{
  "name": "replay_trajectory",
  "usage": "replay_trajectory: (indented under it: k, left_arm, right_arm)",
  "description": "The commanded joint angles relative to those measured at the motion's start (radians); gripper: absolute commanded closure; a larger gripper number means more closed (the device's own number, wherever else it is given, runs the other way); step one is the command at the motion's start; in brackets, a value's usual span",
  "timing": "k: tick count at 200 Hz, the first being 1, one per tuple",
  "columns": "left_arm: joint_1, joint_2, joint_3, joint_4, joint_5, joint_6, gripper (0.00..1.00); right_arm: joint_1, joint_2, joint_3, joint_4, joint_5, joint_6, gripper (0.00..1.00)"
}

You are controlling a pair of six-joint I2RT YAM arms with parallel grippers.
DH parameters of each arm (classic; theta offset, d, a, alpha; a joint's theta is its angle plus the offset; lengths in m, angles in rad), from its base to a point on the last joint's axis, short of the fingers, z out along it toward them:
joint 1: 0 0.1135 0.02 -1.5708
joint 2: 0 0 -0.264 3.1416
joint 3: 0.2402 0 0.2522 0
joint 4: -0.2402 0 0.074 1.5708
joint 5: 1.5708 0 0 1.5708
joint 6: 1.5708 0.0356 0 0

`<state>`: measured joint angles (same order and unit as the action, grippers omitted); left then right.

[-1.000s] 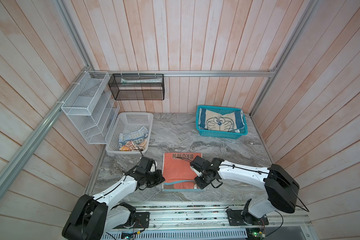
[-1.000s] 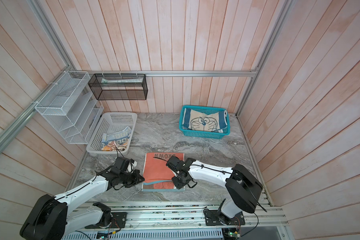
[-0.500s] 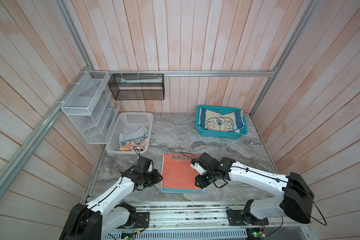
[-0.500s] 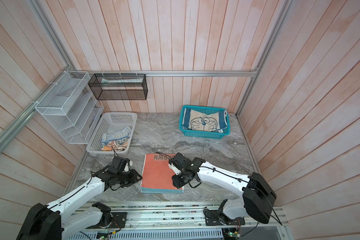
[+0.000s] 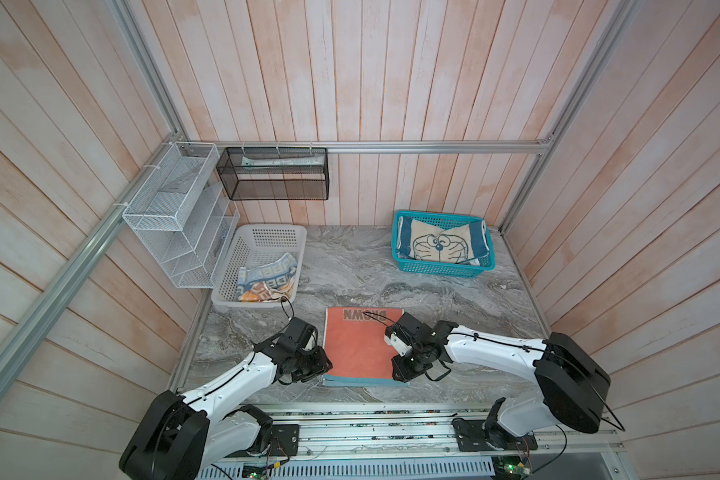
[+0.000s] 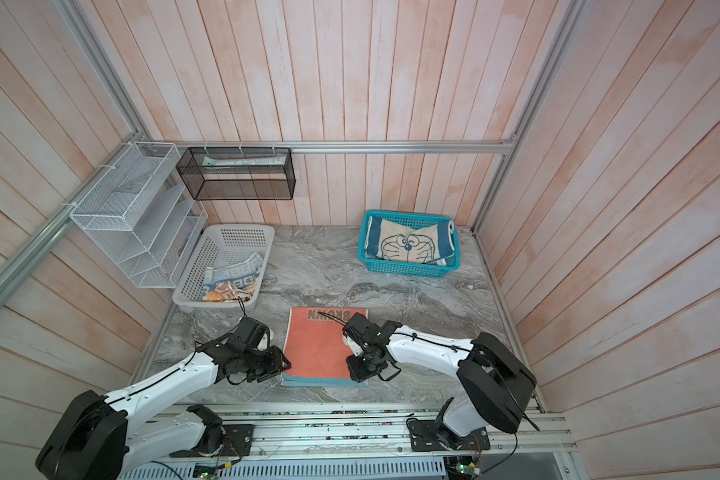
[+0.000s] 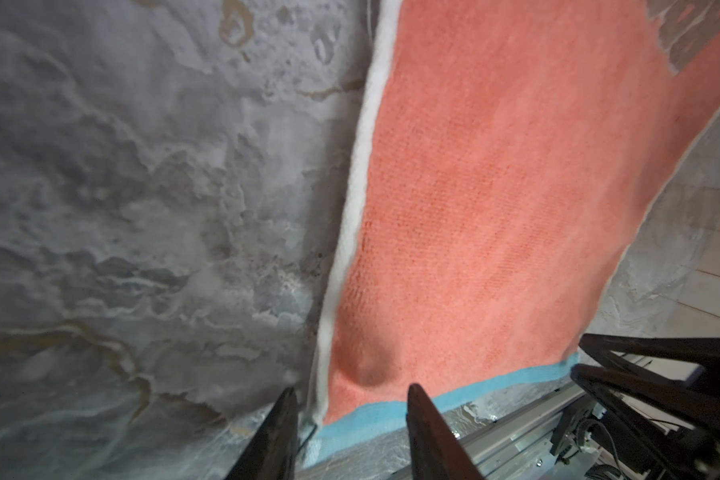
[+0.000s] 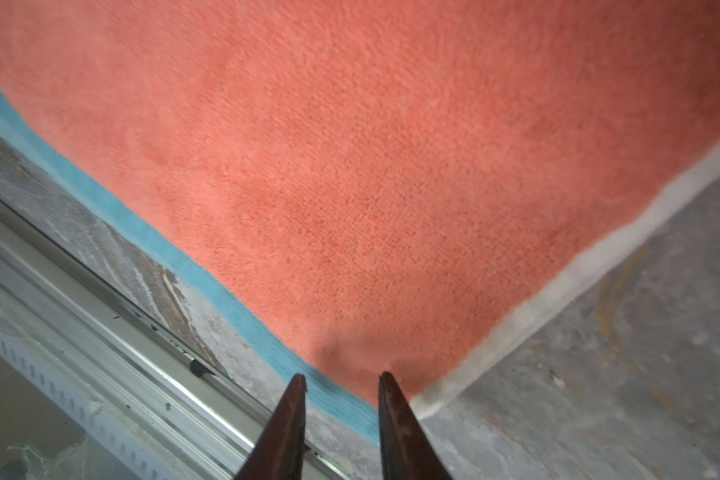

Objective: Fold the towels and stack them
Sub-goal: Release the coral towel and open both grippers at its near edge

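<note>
The coral-orange "BROWN" towel [image 5: 360,345] [image 6: 316,345] lies folded flat at the front middle of the marble table. A blue strip shows along its near edge [image 7: 454,395] and a white strip along its side. My left gripper [image 5: 323,370] [image 7: 352,390] is open, its fingers straddling the towel's near left corner. My right gripper [image 5: 400,372] [image 8: 342,377] is open just over the near right corner. The Doraemon towel [image 5: 439,245] lies folded in the teal basket [image 5: 441,270]. The block-lettered towel [image 5: 267,280] sits crumpled in the white basket [image 5: 229,270]. No plain white towel can be told apart.
A white wire rack [image 5: 175,216] and a black mesh basket [image 5: 275,174] hang on the back left wall. The metal rail [image 5: 371,419] runs just past the table's front edge, close on the near side of both grippers. Wood-panel walls close in both sides.
Both grippers have opened at the coral towel's near corners. The towel has shifted slightly and now lies square and flat. The right arm has drawn back a little.
</note>
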<state>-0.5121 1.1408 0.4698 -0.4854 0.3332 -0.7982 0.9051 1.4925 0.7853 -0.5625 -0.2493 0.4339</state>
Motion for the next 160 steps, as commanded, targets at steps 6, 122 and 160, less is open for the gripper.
replay_trajectory:
  k: [6, 122, 160]
  left_arm:
    - [-0.007, 0.000, -0.029, 0.013, -0.013, -0.018, 0.56]
    - [-0.010, -0.116, 0.061, -0.175, 0.063, -0.038, 1.00]
    - [-0.015, -0.099, -0.015, -0.169, 0.126, -0.068, 1.00]
  right_arm:
    - [-0.001, 0.012, -0.030, 0.041, -0.010, 0.017, 0.68]
    - [-0.015, 0.038, -0.054, -0.013, 0.062, 0.031, 0.70]
    - [-0.018, -0.007, -0.023, -0.058, 0.079, 0.026, 0.70]
